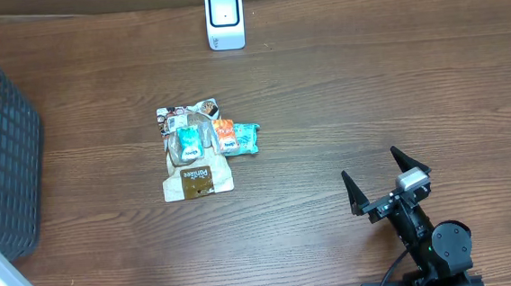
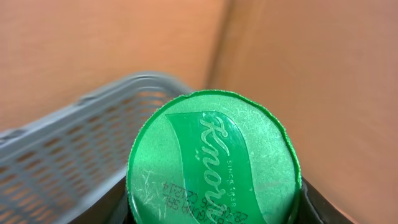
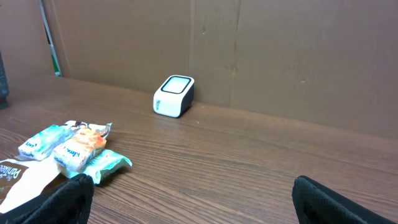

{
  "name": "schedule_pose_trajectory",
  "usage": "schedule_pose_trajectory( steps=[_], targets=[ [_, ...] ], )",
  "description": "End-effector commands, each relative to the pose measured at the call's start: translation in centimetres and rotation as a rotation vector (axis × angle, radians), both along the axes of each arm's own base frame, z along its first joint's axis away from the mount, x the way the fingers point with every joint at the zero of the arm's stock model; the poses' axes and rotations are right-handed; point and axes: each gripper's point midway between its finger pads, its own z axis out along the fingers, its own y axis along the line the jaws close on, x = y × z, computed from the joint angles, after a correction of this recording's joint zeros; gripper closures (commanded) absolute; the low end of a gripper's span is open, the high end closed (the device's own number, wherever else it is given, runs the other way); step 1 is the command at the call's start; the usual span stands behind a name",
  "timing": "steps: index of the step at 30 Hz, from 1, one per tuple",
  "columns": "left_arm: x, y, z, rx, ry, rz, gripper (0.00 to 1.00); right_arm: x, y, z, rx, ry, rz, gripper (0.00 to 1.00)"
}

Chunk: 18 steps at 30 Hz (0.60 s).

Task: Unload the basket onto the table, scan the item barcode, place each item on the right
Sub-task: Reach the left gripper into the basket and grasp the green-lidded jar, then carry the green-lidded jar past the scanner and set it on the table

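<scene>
A round green lid marked "Knorr" [image 2: 214, 155] fills the left wrist view. It tops the item that my left gripper [image 2: 214, 214] is shut on, with black fingers [image 2: 311, 205] at both sides of it. No barcode shows on it. The white scanner [image 1: 224, 19] stands at the table's far edge and also shows in the right wrist view as a scanner [image 3: 173, 96] against the cardboard wall. My right gripper [image 1: 372, 165] hovers open over the front right of the table, with nothing between its fingers [image 3: 336, 199]. The left gripper is outside the overhead view.
A pile of snack packets [image 1: 200, 147] lies mid-table and shows as packets [image 3: 68, 149] in the right wrist view. A dark mesh basket [image 1: 3, 143] stands at the left edge, and the basket [image 2: 68, 149] sits behind the held lid. Brown cardboard walls close the back.
</scene>
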Motion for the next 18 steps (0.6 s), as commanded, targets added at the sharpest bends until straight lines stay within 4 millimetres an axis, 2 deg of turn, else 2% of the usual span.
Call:
schedule_pose_trajectory(
  steps=[1, 4, 9, 10, 13, 18],
  targets=[
    [1.0, -6.5, 1.9, -0.006, -0.045, -0.164, 0.66, 0.1, -0.1, -0.2, 0.004, -0.002, -0.008, 0.00],
    [2.6, -11.1, 0.7, -0.034, -0.001, -0.293, 0.67, 0.1, -0.1, -0.2, 0.004, -0.002, -0.008, 0.00],
    [4.8, -19.0, -2.5, -0.083, 0.119, -0.513, 0.68, 0.1, -0.1, -0.2, 0.004, -0.002, -0.008, 0.00],
    [5.3, -20.9, -3.6, -0.092, 0.158, -0.563, 0.68, 0.1, -0.1, -0.2, 0.004, -0.002, -0.008, 0.00],
    [6.3, -24.4, -5.7, -0.109, 0.234, -0.654, 0.70, 0.1, -0.1, -0.2, 0.004, -0.002, -0.008, 0.00],
    [8.3, -31.1, -11.0, -0.143, 0.399, -0.803, 0.70, 0.1, -0.1, -0.2, 0.004, -0.002, -0.008, 0.00]
  ],
)
